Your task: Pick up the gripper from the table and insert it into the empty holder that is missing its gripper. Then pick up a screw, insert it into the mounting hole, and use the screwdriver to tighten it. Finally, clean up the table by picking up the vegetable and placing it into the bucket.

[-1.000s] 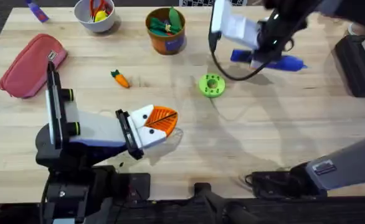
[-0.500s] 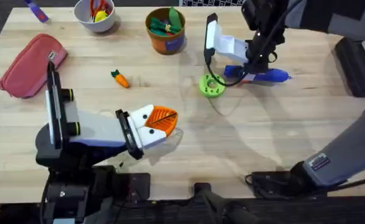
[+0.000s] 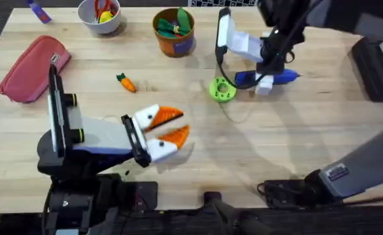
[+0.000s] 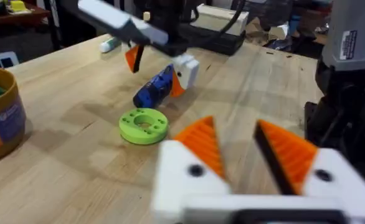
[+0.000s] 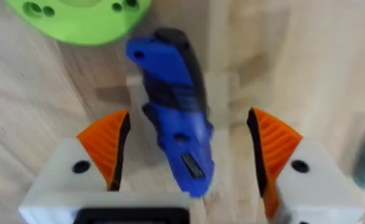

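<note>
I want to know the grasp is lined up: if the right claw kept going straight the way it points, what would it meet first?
Most likely the blue screwdriver, which lies between the open fingers of the right claw, apart from both pads; then the table beneath it.

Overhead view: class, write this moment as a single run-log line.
right claw: open, straddling bright blue cylindrical screwdriver | left claw: open, holding nothing | green plastic disc: beside screwdriver | toy carrot: on table

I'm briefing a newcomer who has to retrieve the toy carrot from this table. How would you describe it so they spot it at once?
Start at the red pouch at the table's left edge and look toward the orange-brown bucket at the back. On the bare wood between them lies the vegetable, a tiny orange carrot. Its green leafy top sets it apart from the orange ribbed pads on the left gripper nearby.
</note>
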